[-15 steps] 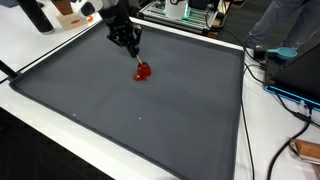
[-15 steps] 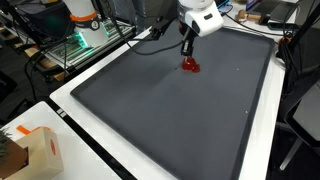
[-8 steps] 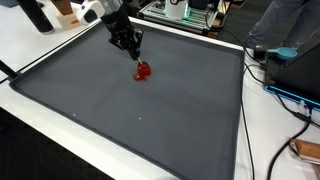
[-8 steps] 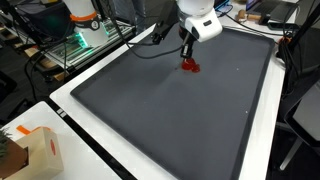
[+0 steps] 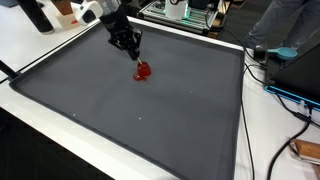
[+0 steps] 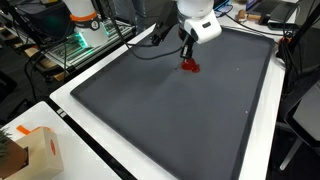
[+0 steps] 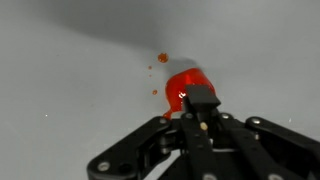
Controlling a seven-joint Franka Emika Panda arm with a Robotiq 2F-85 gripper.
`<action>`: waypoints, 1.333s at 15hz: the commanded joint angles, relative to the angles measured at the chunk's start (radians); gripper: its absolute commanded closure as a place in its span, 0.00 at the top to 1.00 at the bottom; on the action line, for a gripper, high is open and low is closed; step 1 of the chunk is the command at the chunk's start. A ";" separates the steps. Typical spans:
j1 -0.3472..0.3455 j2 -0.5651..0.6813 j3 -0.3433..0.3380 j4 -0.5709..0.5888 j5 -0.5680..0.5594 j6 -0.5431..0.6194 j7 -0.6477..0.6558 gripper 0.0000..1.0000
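Wrist view shows the gripper (image 7: 200, 104) coming in from the bottom edge with its two dark fingers nearly closed, a small gap between them. Their tip sits on the near edge of a small red object (image 7: 182, 84), which lies just beyond the tip and a little to its left on the grey mat (image 7: 80, 90). Whether a thin part of the red object is caught between the fingers cannot be told from here. A tiny orange speck (image 7: 163, 58) lies on the mat just past the red object, apart from it. In an exterior view the gripper (image 5: 133, 50) hangs tilted from the arm over the far left part of the mat (image 5: 150, 125), and the red object (image 5: 142, 71) is right below the fingertips, slightly nearer and to the right of them, touching or almost touching. In an exterior view from another side the gripper (image 6: 187, 53) points down at the red object (image 6: 190, 66), which sits directly beneath it in the far part of the mat (image 6: 170, 115), well away from every border. A white table (image 5: 40, 45) carries the mat, and a cardboard box (image 6: 40, 152) stands at the near left corner, well apart from the gripper.
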 commanded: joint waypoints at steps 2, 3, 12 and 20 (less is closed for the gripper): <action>-0.017 0.014 0.009 0.004 0.037 0.005 0.000 0.03; -0.015 0.010 0.006 0.002 0.038 0.007 0.013 0.03; -0.002 -0.033 -0.007 0.000 0.023 0.002 0.121 0.03; 0.018 -0.111 -0.022 0.008 -0.010 -0.016 0.207 0.03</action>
